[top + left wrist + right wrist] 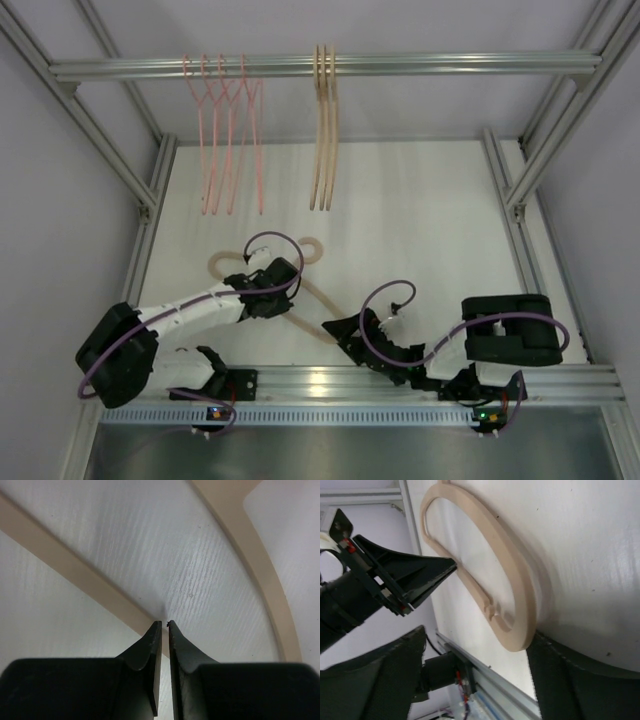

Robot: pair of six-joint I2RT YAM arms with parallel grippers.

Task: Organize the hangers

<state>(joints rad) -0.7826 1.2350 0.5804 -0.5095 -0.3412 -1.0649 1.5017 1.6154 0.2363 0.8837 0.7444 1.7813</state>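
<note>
Several thin pink hangers [225, 130] and three beige hangers [324, 130] hang on the top rail [450, 65]. One beige hanger [312, 305] lies flat on the white table. My left gripper [292, 290] is shut, with its tips [164, 623] just over the hanger's straight bar [65, 560] and not holding it. My right gripper [338, 330] is open at the hanger's near end. In the right wrist view the hanger's rounded end [515, 570] lies between my right gripper's [475, 635] fingers, against the right finger [570, 670]. The left gripper also shows there [410, 575].
Aluminium frame posts [520, 190] stand at the table's left and right sides. A metal rail [400, 380] runs along the near edge, with both arm bases on it. The white table [420, 230] extends back under the hanging hangers.
</note>
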